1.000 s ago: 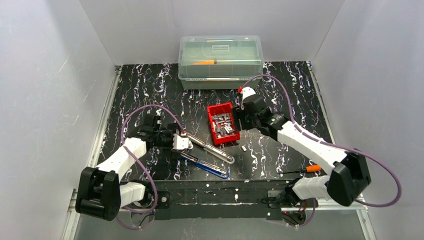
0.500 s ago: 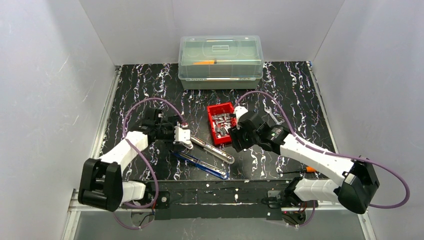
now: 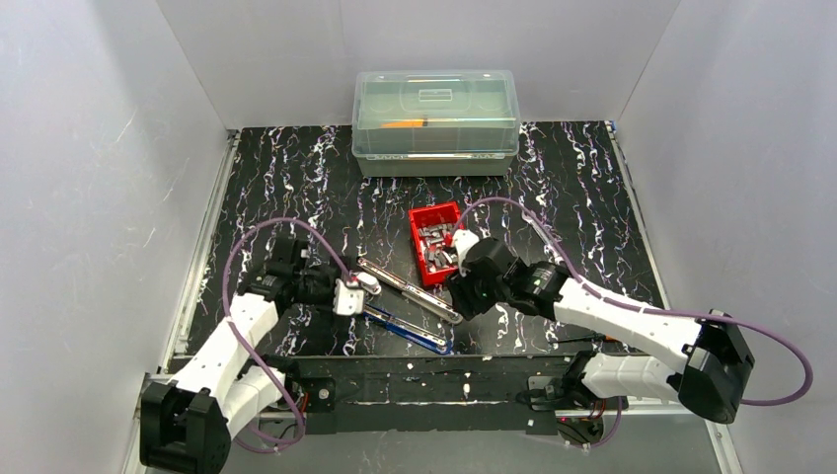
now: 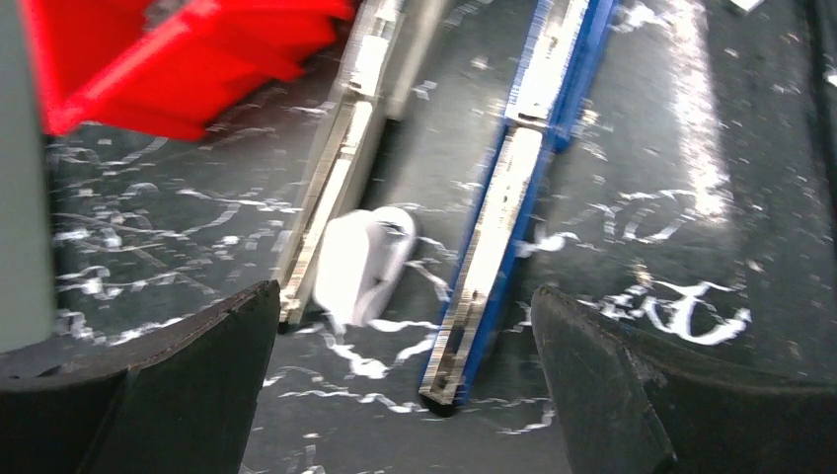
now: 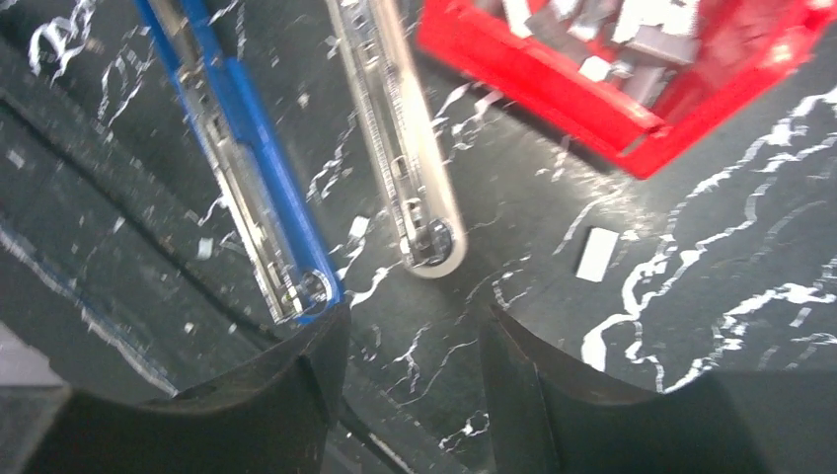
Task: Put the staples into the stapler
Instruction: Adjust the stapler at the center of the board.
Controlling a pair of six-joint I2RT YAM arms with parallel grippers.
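Two staplers are laid open just on the near side of the red bin (image 3: 416, 235). One is silvery and the other is blue. The staples (image 3: 437, 237) are heaped inside the bin, and one loose strip (image 5: 596, 254) is seen on the table close beside it. The left gripper (image 4: 403, 301) is spread wide over the left ends of the staplers, away from the bin, and nothing is held. The right gripper (image 5: 413, 318) is also parted and empty, over the other ends near the bin. The loading step is judged not yet begun: a strip must be pinched and laid lengthwise into a magazine channel. Compared with a second ago, the right gripper has been brought from the bin's right side down to its near side, and the left arm has been drawn slightly nearer.
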